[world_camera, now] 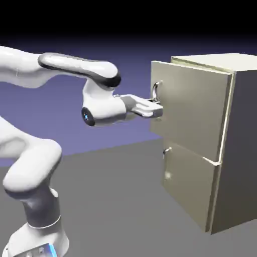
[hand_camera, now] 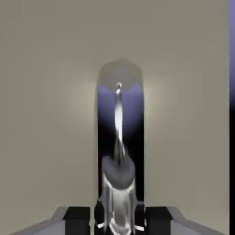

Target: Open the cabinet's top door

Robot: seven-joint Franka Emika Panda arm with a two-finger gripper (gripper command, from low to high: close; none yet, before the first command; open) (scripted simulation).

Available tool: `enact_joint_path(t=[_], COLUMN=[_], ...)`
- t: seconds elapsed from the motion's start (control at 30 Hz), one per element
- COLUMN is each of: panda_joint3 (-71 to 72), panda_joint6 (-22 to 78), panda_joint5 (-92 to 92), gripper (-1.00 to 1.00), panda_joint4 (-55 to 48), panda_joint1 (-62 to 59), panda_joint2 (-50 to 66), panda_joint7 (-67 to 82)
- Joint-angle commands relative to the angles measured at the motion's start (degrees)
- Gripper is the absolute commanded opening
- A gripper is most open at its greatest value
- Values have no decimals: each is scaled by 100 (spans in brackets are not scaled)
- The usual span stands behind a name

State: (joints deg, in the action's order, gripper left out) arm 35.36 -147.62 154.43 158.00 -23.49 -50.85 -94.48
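Observation:
The beige cabinet (world_camera: 241, 150) stands at the exterior view's right, its grey side toward the camera. The top door (world_camera: 196, 108) is the upper flat panel, and it sits slightly forward of the door below. Its silver bar handle (world_camera: 156, 92) is at the panel's left edge. My gripper (world_camera: 157, 107) reaches in level from the left and is shut on this handle. In the hand view the top door (hand_camera: 46, 114) fills the picture. The shiny handle (hand_camera: 119, 137) runs up the middle from between my gripper (hand_camera: 118, 226) and its dark fingertips (hand_camera: 75, 219).
The lower door (world_camera: 188, 188) with its own small handle (world_camera: 165, 150) sits shut under the top one. The grey floor (world_camera: 110, 201) spreads in front of the cabinet. My arm's elbow and base take up the lower left.

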Motion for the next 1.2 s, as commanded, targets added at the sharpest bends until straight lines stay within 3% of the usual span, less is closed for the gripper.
enact_joint_path(t=[0.0, 0.3, 0.63, 0.87, 1.1, 1.17], panda_joint3=[-183, -1732, -3427, -4744, -6183, -6595], panda_joint6=[105, 1050, 2391, 3622, 5143, 5169], panda_joint5=[-254, -2496, -4988, -6733, -8432, -8819], gripper=[-100, -100, -100, -100, -100, -100], panda_joint4=[128, 1053, 1528, 1405, 692, 555], panda_joint1=[136, 827, 686, 337, 267, 548], panda_joint2=[-79, -821, -1314, -1082, -133, -79], panda_joint7=[-119, -1038, -1712, -1837, -1628, -1660])
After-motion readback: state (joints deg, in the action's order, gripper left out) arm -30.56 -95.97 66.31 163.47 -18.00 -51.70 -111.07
